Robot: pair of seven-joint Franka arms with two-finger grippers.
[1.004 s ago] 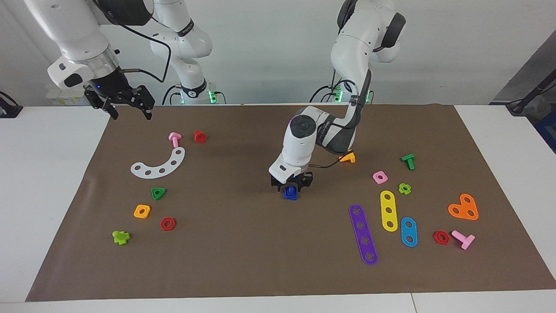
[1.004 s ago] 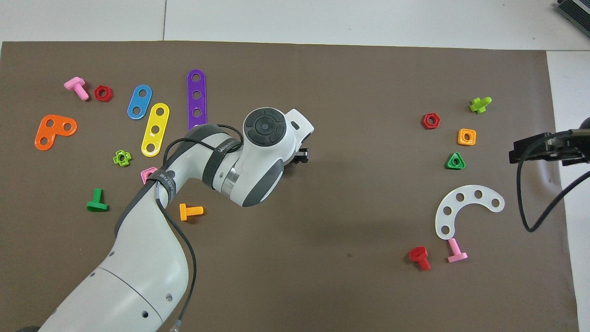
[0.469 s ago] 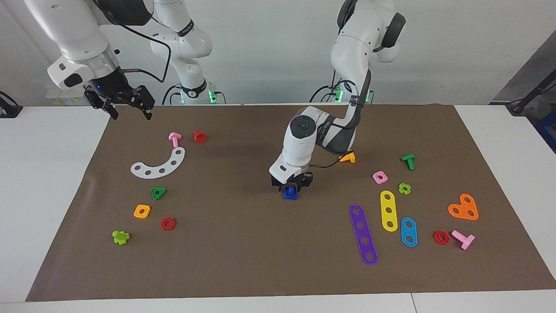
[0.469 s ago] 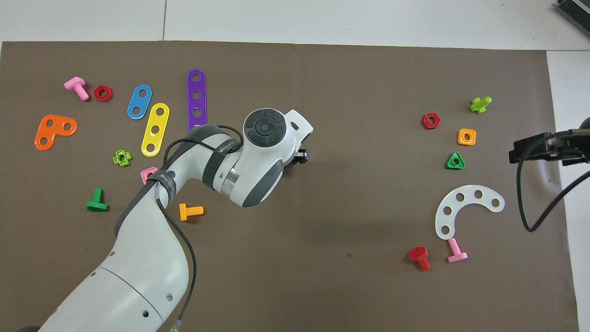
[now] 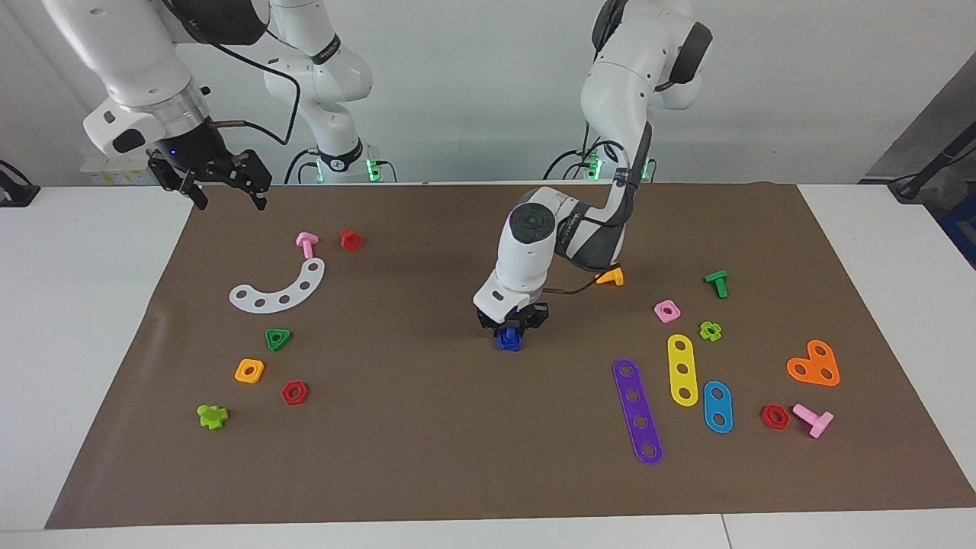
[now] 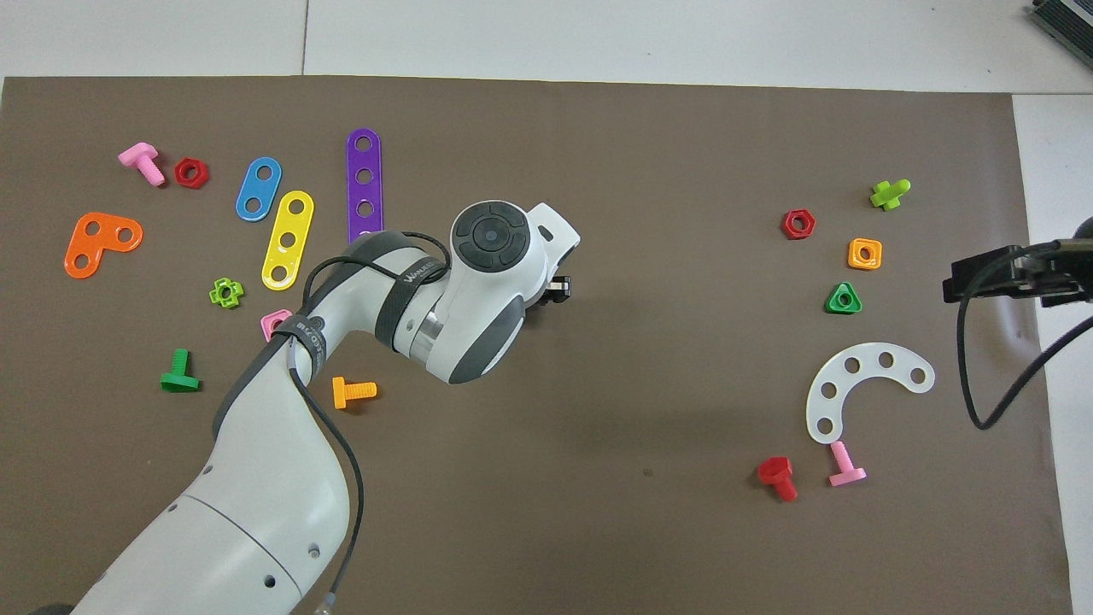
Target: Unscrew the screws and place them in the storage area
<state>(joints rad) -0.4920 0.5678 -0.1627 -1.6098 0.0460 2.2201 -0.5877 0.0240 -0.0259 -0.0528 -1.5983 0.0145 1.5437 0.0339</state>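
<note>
The left gripper (image 5: 510, 327) stood low on the blue screw (image 5: 508, 341), fingers closing around it, probably to twist it; the right gripper (image 5: 221, 183) waited, fingers spread, well away from it.

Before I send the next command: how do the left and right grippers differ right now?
The left gripper is down at the middle of the mat; the right gripper hangs raised over the mat's edge at the right arm's end. The left gripper is closing on the blue bolt; the right gripper is open and holds nothing. Both are black, on white arms.
</note>
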